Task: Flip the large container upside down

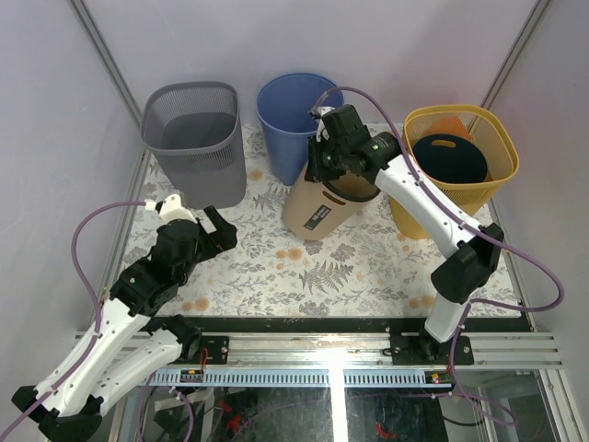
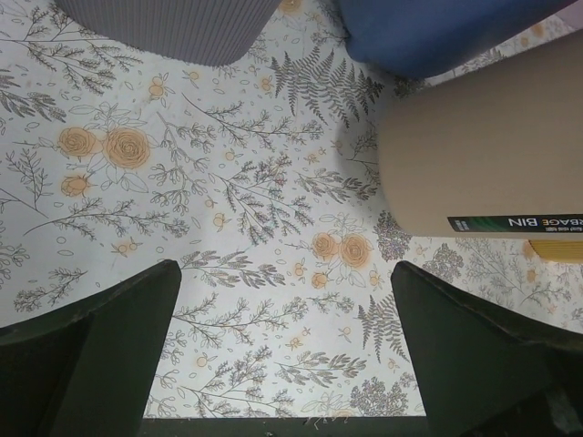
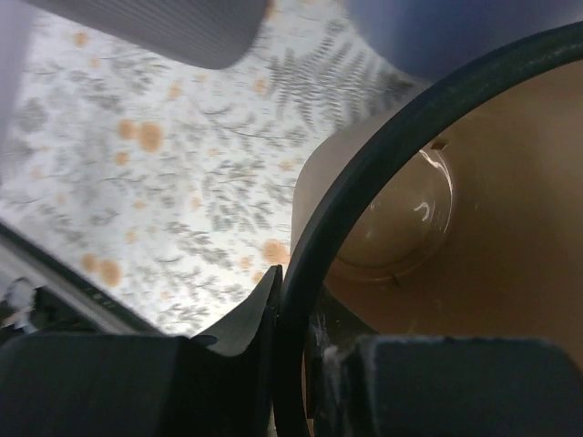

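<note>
The large container is a tan bin (image 1: pixel 322 204) with a black rim, tilted with its base toward the near left and its mouth up to the right. My right gripper (image 1: pixel 333 152) is shut on its black rim (image 3: pixel 364 173), one finger outside and one inside; the wrist view looks into the tan inside (image 3: pixel 474 209). My left gripper (image 1: pixel 201 224) is open and empty over the floral mat, left of the bin. The bin's tan side with its label (image 2: pixel 483 155) shows at the right of the left wrist view.
A grey mesh basket (image 1: pixel 195 138) stands at the back left, a blue bin (image 1: pixel 293 120) behind the tan one, and a yellow basket (image 1: pixel 460 166) with a dark item at the back right. The floral mat (image 1: pixel 368 267) covers the table.
</note>
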Available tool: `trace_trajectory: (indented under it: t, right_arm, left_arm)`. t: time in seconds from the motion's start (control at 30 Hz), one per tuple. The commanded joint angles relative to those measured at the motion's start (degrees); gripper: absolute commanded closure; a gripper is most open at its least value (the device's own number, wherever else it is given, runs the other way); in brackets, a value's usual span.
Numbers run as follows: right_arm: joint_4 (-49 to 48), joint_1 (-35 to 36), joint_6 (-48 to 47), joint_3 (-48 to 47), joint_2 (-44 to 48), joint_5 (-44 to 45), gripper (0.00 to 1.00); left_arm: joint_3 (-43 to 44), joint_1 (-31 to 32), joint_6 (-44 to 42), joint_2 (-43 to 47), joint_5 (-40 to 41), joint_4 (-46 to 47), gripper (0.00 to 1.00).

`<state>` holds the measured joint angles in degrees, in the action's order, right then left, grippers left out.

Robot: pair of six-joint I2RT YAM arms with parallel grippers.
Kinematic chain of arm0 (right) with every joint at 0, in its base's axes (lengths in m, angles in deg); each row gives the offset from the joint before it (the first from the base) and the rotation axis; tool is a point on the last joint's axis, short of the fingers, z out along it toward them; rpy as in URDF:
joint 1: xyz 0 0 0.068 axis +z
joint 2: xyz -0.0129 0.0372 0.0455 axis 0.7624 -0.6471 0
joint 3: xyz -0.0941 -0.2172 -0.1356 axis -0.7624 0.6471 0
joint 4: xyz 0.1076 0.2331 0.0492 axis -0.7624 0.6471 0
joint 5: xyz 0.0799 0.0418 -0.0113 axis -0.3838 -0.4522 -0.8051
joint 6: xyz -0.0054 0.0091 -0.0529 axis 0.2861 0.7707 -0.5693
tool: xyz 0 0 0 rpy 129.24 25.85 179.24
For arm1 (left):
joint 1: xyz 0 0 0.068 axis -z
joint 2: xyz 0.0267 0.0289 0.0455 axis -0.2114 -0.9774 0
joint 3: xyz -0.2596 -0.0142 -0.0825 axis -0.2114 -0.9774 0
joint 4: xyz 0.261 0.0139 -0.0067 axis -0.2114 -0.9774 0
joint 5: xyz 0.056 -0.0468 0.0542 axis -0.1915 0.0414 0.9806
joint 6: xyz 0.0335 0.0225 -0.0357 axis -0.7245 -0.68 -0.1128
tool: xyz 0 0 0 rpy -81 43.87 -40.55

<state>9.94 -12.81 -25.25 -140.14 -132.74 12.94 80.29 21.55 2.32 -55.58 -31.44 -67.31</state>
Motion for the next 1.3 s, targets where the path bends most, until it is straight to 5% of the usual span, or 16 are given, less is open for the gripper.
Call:
trace_trajectory:
  t: [0.0, 0.47, 0.73, 1.07, 1.27]
  right_arm:
    - [-6.3, 0.8, 5.6, -3.1, 4.2, -11.5, 1.0]
    - [-57.8, 0.8, 29.9, 33.6, 13.6, -31.1, 1.0]
    - [-61.8, 0.8, 30.4, 38.9, 12.6, -31.4, 1.0]
    - [-47.3, 0.8, 21.8, 38.9, 13.5, -23.8, 0.49]
    - [-37.9, 0.8, 16.6, 36.5, 13.7, -18.3, 0.44]
  left_arm:
    - [1.2, 0.3, 0.8, 1.4, 1.7, -0.3, 0.0]
    - [-0.1, 0.3, 4.9, 4.4, -0.3, 0.2, 0.0]
    - [-1.0, 0.3, 7.1, 3.9, -2.0, 1.5, 0.0]
    - [-3.1, 0.3, 10.8, 0.5, -2.5, 3.8, 0.0]
    - [-4.3, 0.3, 12.0, -1.2, -2.3, 5.9, 0.0]
